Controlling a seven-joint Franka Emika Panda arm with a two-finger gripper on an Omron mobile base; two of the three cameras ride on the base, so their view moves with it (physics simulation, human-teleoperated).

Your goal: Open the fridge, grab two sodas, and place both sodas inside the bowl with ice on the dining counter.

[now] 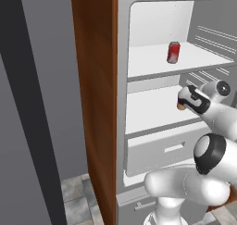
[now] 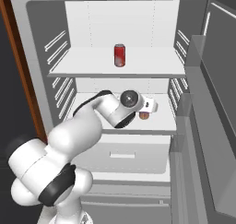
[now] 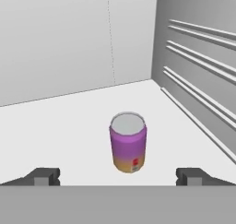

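The fridge (image 2: 60, 43) stands open, showing its white shelves. A red soda can (image 1: 173, 52) (image 2: 119, 55) stands upright on the upper shelf. My arm reaches onto the lower shelf, where the purple soda with the orange band (image 3: 128, 148) stands upright; a bit of it shows past the hand (image 2: 144, 116) (image 1: 181, 106). My gripper (image 3: 117, 177) is open, its two dark fingertips (image 3: 44, 177) wide apart just short of the can, with nothing between them. The bowl and the dining counter are out of view.
The open fridge door (image 2: 216, 103) with its shelves juts out on the right. A brown wooden panel (image 1: 99, 103) borders the fridge on the left. A drawer with a bar handle (image 2: 122, 155) sits under the lower shelf. The ribbed fridge wall (image 3: 198, 71) is close to the can's right.
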